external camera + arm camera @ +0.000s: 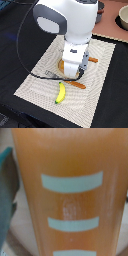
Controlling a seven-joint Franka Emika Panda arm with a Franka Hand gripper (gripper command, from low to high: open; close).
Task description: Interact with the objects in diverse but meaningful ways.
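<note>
The scored orange-brown bread loaf (70, 193) fills the wrist view at very close range, with pale score marks across it. In the exterior view my gripper (71, 71) is lowered onto the middle of the beige placemat (40, 82), and the arm's body hides what lies under it. The frames do not show how the jaws stand. A dark blurred shape, perhaps a finger, sits at one edge of the wrist view. The yellow banana (60, 93) lies on the mat, apart from the gripper, towards the front. The tomato and the sausage are out of view.
An orange-handled knife (77, 85) lies just beside the gripper, between it and the banana. Another orange handle (93, 60) pokes out on the exterior view's right. A grey metal piece (50, 74) lies left of the gripper in the exterior view. A pale bowl (123, 19) stands at the back right.
</note>
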